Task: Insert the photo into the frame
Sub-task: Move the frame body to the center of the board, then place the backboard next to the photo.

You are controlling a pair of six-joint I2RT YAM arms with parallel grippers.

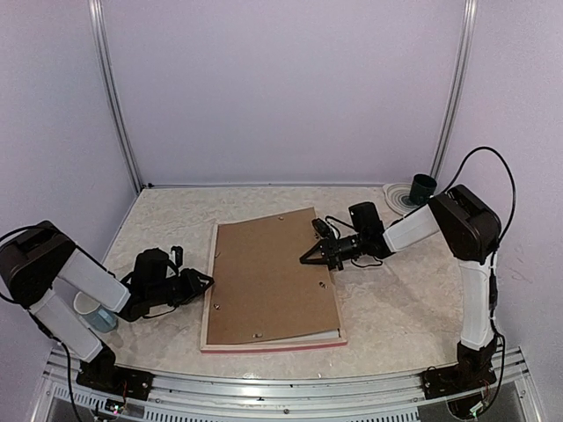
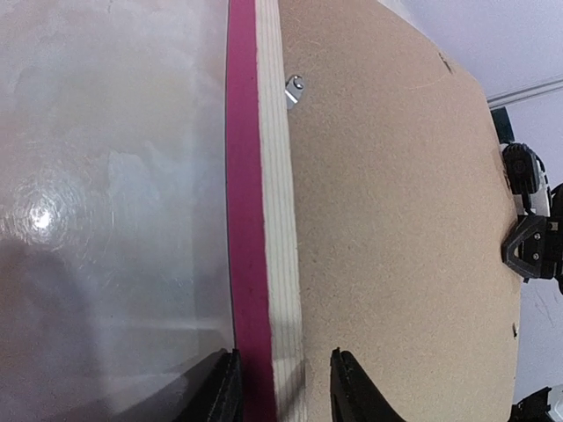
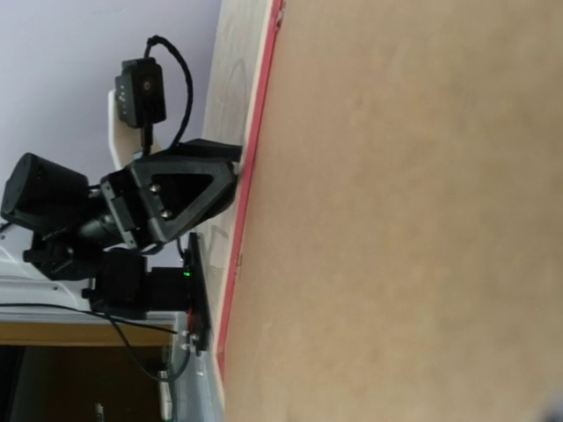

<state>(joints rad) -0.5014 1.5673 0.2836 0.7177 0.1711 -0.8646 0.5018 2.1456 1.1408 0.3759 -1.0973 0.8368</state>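
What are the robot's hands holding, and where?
The left gripper straddles the frame's left edge, but a gap beside one finger leaves the grip unsure. The right gripper is over the backing board; its hold cannot be told.

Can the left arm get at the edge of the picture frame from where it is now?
Probably yes. The left fingers sit open on either side of the left edge of the frame, and nothing lies between them and the wood.

The pale marbled table (image 1: 396, 299) carries the frame (image 1: 264, 347), laid flat near its centre with the brown back up. A plate (image 1: 398, 200) bearing a dark cup (image 1: 423, 187) sits at the far right corner. A pale cup (image 1: 91, 309) stands at the near left.
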